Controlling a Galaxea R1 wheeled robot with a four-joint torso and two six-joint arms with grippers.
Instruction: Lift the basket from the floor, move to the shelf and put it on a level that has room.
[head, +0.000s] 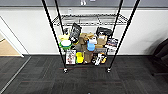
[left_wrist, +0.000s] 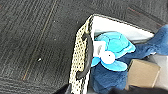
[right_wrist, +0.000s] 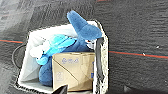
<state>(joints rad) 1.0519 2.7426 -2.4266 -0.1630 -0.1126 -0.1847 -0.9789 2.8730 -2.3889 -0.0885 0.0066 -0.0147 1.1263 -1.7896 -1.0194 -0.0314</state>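
The shelf (head: 87, 40) stands centre frame in the head view, its black posts running off the top edge, so the upper part is cut off. A bare wire level (head: 90, 20) sits in the upper middle of the frame — below it a tier crammed with boxes (head: 86, 37) and small goods too blurred to name, and lower still a tier of books (head: 71, 57) and packets near the wheels. Dark grey floor (head: 82, 80) spreads across the bottom of the frame, with a strip of tan wood (head: 6, 48) at the far left.

In the left wrist view the basket (left_wrist: 79, 55) fills the right half of the frame, its far side cut off at the edge. The woven wall, a dark handle (left_wrist: 86, 56), a light blue plush toy (left_wrist: 112, 48), a darker blue one (left_wrist: 107, 80) and a brown box (left_wrist: 142, 73) are all plain to see.

In the right wrist view the same basket sits centre frame over the carpet — white lining (right_wrist: 30, 67), blue plush and cardboard box rising above the rim.

Small dark slivers at the bottom edges of both wrist views are too little to read an arm pose from, and I cannot tell whether either gripper's jaws are apart or together, nor whether the basket is resting on the carpet or off it.
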